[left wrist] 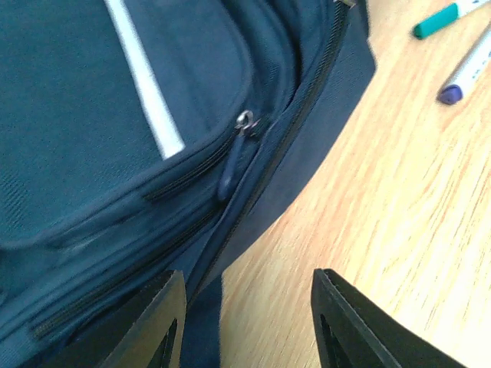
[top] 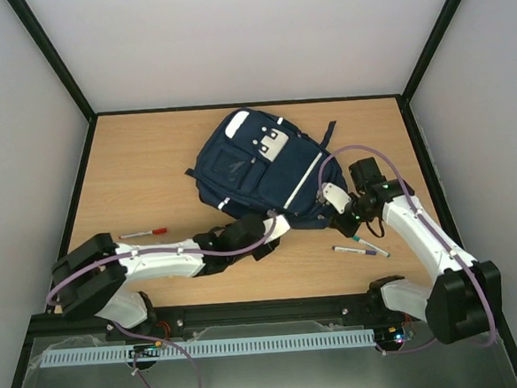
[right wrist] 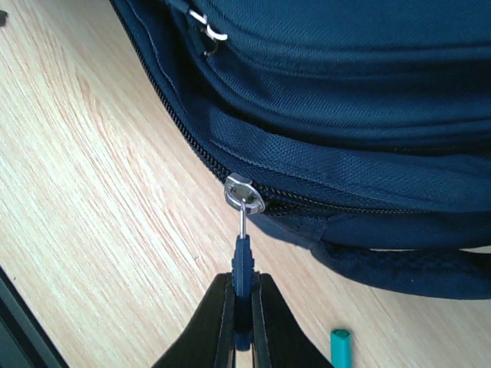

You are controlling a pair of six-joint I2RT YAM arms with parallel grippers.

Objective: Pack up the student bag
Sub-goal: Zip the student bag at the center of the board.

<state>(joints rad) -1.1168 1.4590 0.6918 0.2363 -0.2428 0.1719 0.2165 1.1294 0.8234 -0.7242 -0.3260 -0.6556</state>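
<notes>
Left gripper (left wrist: 244,326) stands spread at the near edge of the student bag (top: 256,163), holding nothing. Right gripper (right wrist: 242,310) pinches the zipper pull (right wrist: 242,262); unbraced, the mid-table bag could slide, or the thin pull slip free.

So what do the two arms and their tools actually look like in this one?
Both the left arm and right arm have white link shells, black joint housings and a lilac cable looped along them. The left tool and right tool each have two black, tapering fingers.
</notes>
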